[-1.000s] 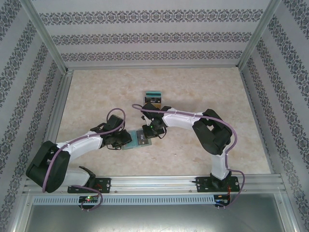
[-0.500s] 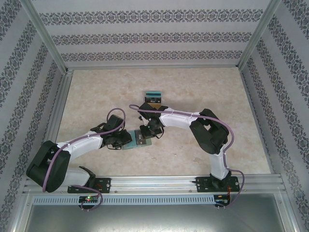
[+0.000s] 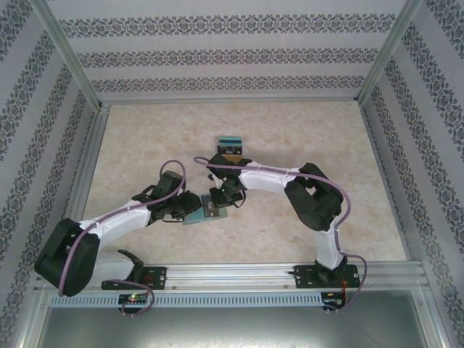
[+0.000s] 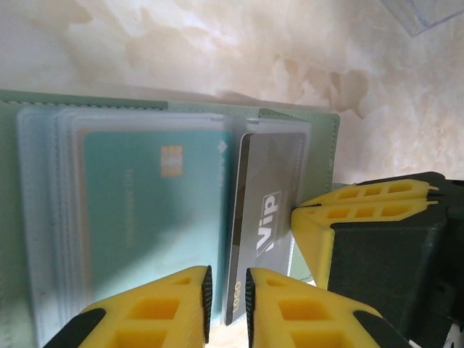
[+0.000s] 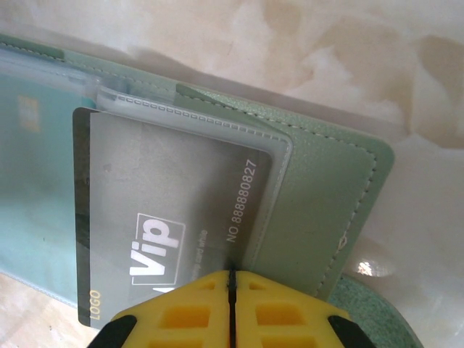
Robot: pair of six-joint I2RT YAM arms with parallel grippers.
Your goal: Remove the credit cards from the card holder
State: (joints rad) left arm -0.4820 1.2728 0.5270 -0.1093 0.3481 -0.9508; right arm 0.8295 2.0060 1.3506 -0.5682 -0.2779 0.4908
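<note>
The card holder [image 3: 196, 218] lies open on the table between both arms. Its pale green cover [image 4: 324, 145] [image 5: 326, 196] frames clear pockets. A teal credit card [image 4: 145, 210] [image 5: 29, 181] sits inside one pocket. A dark grey "Vip" credit card [image 4: 268, 188] [image 5: 159, 196] sticks partway out of the neighbouring pocket. My left gripper [image 4: 228, 290] [image 3: 193, 206] hovers over that card's "LOGO" end, jaws a narrow gap apart, pinching nothing. My right gripper [image 5: 232, 279] [image 3: 220, 199] is almost shut, its tips against the card's long edge at the pocket rim.
A clear upright stand [image 3: 230, 147] with a teal and an orange-brown card stands just beyond the holder; its corner [image 4: 428, 11] shows in the left wrist view. Patterned walls and metal rails enclose the marbled table [image 3: 326, 138]. Open tabletop lies left, right and far.
My left arm has risen slightly, turning its gripper a little over the holder. The right gripper has edged a little left at the card. The holder has not moved.
</note>
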